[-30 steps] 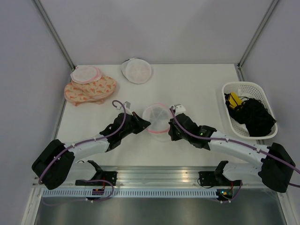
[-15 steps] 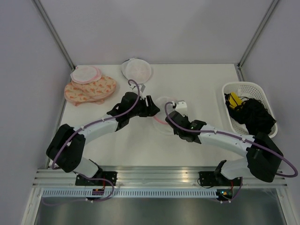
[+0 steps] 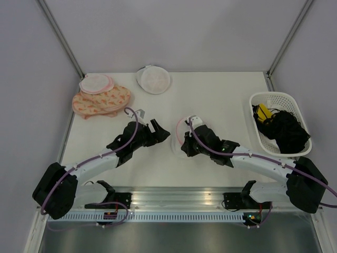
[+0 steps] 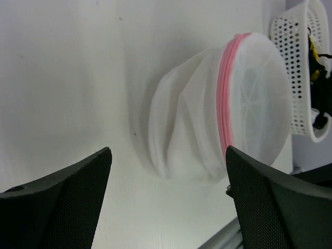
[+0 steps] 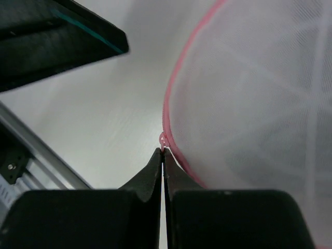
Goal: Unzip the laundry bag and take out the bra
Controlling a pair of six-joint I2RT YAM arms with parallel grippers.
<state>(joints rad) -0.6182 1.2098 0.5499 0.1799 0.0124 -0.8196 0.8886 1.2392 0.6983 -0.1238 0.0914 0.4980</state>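
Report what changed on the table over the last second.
The left tool first pushed out toward the far side, then drew back and now stands open, apart from the laundry bag. The right tool followed the bag out and back and is shut on its pink zipper rim. The basket and the orange cloth did not move.

We read this as a robotics lab cell: plain white tabletop, bare grey wall panels framed by aluminium struts, left arm and right arm bolted to an aluminium rail at the near edge, slotted cable duct below it.
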